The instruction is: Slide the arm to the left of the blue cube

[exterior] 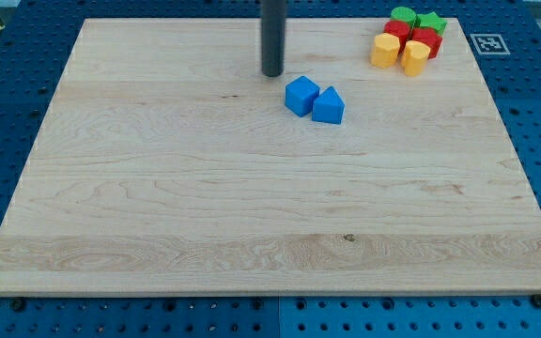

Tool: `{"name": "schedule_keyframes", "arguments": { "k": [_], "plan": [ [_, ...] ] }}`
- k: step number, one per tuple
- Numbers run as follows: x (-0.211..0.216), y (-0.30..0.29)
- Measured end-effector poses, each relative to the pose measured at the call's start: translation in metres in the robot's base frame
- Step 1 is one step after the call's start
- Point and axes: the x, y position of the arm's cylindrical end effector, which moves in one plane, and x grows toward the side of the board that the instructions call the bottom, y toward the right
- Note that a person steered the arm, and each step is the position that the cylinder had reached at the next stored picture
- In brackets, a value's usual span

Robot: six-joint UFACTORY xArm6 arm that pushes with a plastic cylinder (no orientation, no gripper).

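my tip rests on the wooden surface, just up and to the view's left of the blue cube; this tool is a bare rod, holding nothing. a blue triangular block touches the cube's right side. red, yellow and green blocks cluster at top right.

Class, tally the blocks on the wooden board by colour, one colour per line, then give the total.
Blue: 2, a blue cube and a blue triangular block
Yellow: 2
Red: 2
Green: 2
Total: 8
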Motion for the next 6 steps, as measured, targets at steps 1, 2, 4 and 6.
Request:
{"name": "schedule_keyframes", "arguments": {
  "k": [1, 2, 4, 6],
  "plan": [
    [0.000, -0.005],
    [0.001, -0.005],
    [0.032, -0.005],
    [0.032, -0.005]
  ]
}}
